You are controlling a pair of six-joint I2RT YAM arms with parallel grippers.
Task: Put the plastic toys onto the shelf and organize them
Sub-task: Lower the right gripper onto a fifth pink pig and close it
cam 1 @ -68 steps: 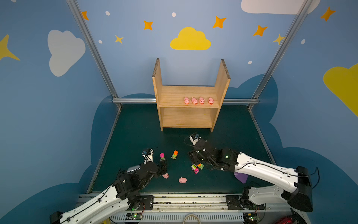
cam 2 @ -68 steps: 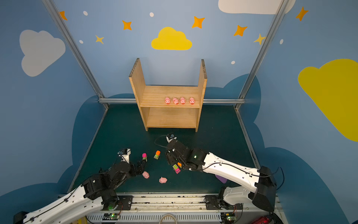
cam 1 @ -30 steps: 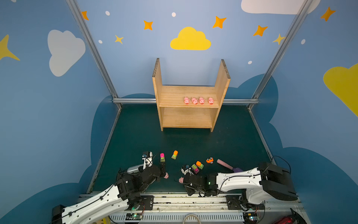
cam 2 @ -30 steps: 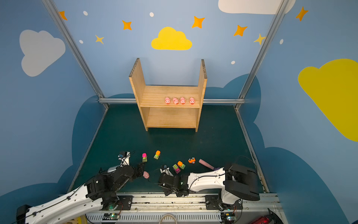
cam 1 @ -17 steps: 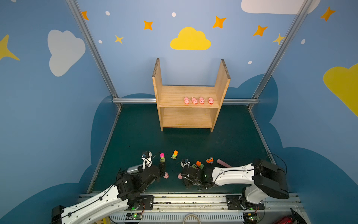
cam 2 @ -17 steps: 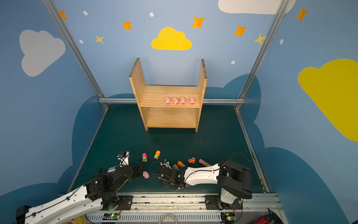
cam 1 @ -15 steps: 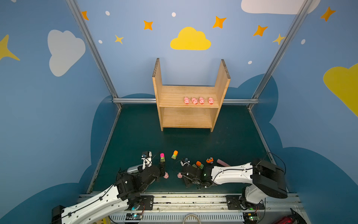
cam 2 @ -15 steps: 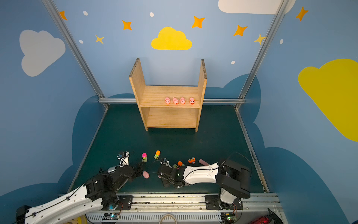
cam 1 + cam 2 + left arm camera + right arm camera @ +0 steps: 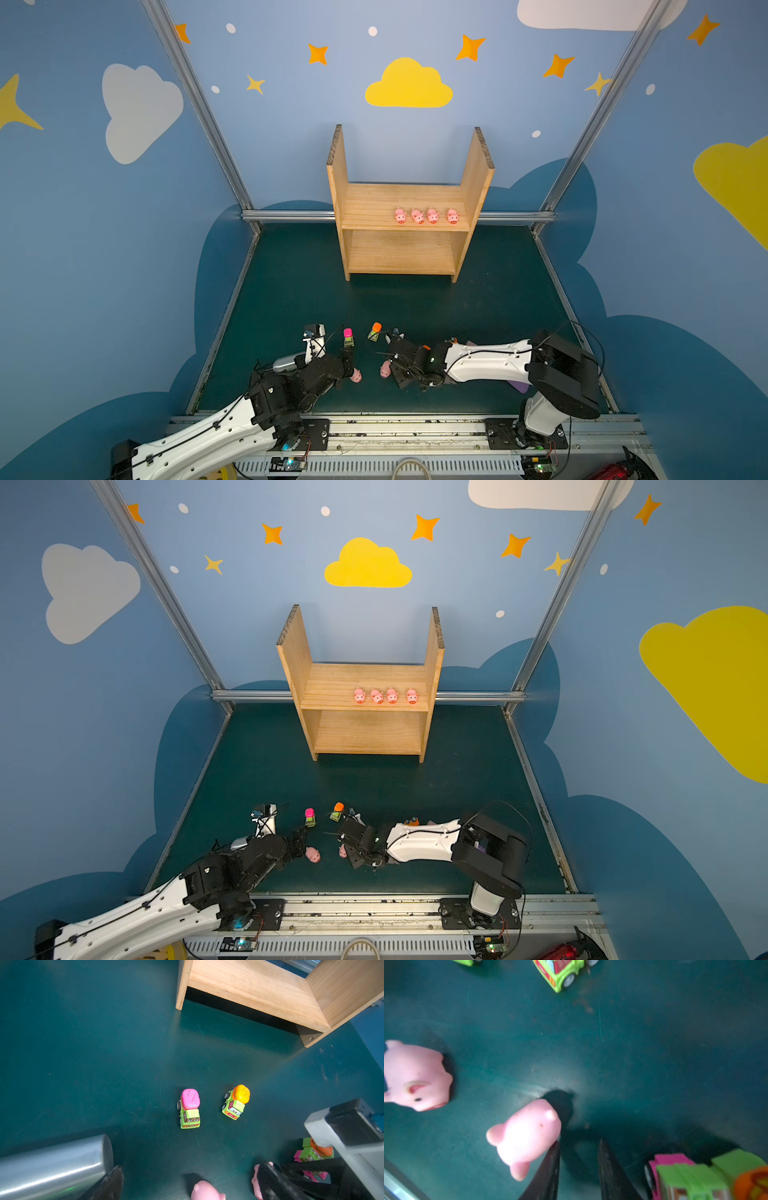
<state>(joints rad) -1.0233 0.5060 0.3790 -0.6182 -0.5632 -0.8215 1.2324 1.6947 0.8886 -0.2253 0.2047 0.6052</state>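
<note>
Both top views hang high over the near edge of the tabletop [image 9: 291, 299], tilted down toward the shelf [image 9: 407, 199]. They share nearly the whole scene, shifted slightly sideways. The left wrist camera sits low behind the left pincer [image 9: 349, 368], facing ahead of it to a pink-topped truck [image 9: 189, 1108] and the shelf's foot. The right wrist camera peers from very near past the right pincer [image 9: 578, 1147], with a pig [image 9: 527, 1136] just beside it. Both wrist views share that pig.

the left arm [image 9: 216, 436] and right arm [image 9: 490, 365] are wearing white shells with black joints. thin black cables are running along both. a green light is glowing on the right arm's wrist. the right gripper [image 9: 579, 1142] is showing black, tapered fingers [image 9: 610, 1172].
</note>
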